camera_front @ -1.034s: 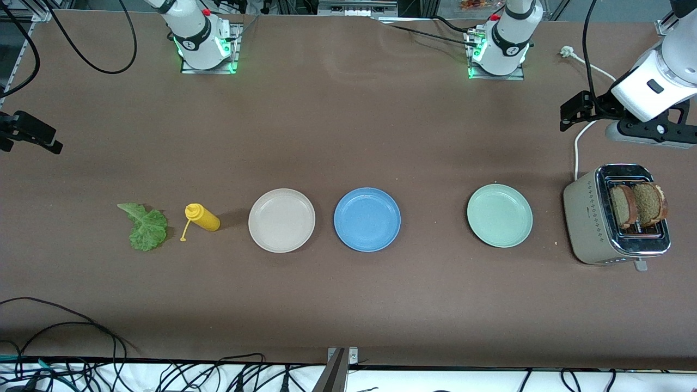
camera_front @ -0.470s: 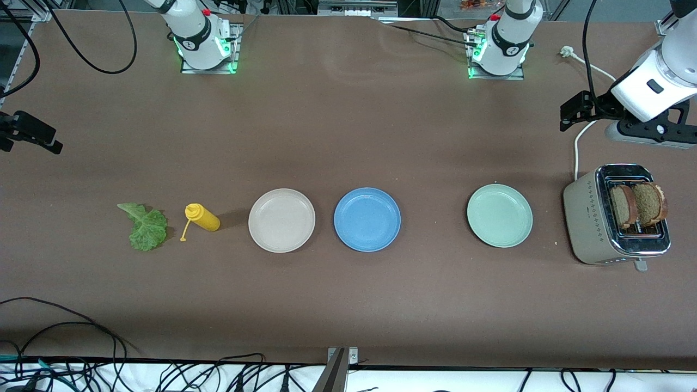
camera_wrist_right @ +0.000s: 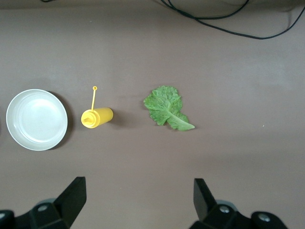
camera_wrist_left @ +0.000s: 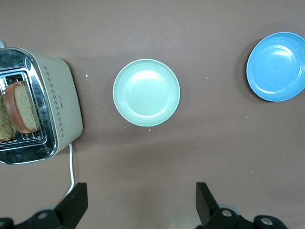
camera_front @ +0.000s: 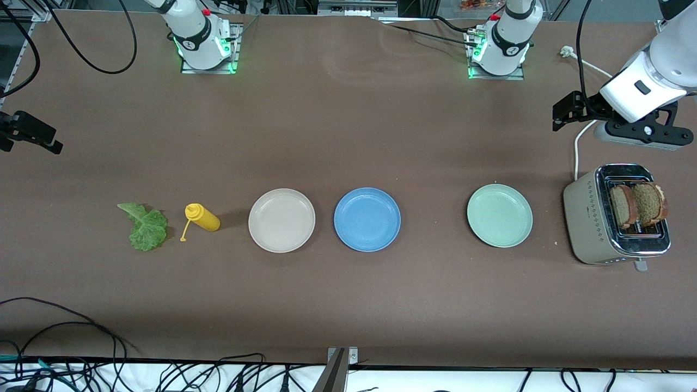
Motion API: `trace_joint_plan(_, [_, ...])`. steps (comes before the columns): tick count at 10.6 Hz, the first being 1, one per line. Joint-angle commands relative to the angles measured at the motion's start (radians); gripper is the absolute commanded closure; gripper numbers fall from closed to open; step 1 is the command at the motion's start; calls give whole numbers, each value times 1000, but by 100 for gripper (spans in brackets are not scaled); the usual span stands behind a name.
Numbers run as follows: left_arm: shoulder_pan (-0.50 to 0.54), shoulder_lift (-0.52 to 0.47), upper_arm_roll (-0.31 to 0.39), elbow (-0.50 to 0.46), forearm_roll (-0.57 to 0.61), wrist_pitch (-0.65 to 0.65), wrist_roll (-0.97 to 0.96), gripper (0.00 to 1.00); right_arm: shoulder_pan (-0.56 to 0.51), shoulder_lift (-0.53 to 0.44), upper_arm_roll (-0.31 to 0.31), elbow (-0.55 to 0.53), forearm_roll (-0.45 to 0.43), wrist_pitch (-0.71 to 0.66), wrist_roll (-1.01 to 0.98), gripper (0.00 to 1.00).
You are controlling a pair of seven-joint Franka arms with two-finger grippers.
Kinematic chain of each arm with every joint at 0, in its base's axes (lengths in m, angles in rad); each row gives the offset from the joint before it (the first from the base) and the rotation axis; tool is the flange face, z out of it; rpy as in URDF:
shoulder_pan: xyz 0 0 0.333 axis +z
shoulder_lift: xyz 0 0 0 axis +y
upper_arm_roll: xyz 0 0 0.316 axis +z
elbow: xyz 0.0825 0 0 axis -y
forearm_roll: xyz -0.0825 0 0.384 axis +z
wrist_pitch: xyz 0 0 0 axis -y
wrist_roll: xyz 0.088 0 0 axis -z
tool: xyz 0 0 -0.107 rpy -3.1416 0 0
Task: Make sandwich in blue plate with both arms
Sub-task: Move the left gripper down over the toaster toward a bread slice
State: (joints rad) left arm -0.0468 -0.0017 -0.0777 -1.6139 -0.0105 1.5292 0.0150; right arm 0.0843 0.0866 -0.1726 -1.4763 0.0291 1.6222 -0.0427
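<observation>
Here, two bread slices [camera_front: 637,206] are held upright in the toaster [camera_front: 585,220]; nothing is held by the blue plate [camera_front: 367,219]. Jaws of left gripper [camera_wrist_left: 138,202] and right gripper [camera_wrist_right: 138,200] are spread apart.

Bread slices [camera_front: 637,205] stand in toaster [camera_front: 591,223] (beside plate [camera_front: 499,215]).

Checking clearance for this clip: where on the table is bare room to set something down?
Widest gap: between the blue plate and the green plate. Also bare nearer the camera than the row. Tighter between lettuce, yellow bottle and beige plate.
</observation>
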Motion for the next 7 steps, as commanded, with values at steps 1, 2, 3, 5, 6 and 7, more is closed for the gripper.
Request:
trace_joint_plan(1, [-10, 20, 4, 37, 18, -23, 14, 0, -1, -5, -1, 14, 14, -18, 0, 0])
trace_joint_plan(2, [-10, 20, 4, 37, 18, -23, 14, 0, 0, -5, -1, 14, 14, -18, 0, 0])
trace_joint_plan(3, [-13, 20, 4, 37, 17, -23, 14, 0, 0, -5, -1, 14, 14, -18, 0, 0])
trace_joint_plan(5, [-4, 19, 6, 35, 12, -23, 13, 0, 0, -5, -1, 14, 14, -18, 0, 0])
trace_joint_plan(6, [1, 19, 6, 32, 12, -23, 11, 0, 0, -5, -1, 14, 14, -18, 0, 0])
trace_joint_plan(7, [4, 19, 7, 32, 15, -24, 10, 0, 0, -5, -1, 14, 14, -18, 0, 0])
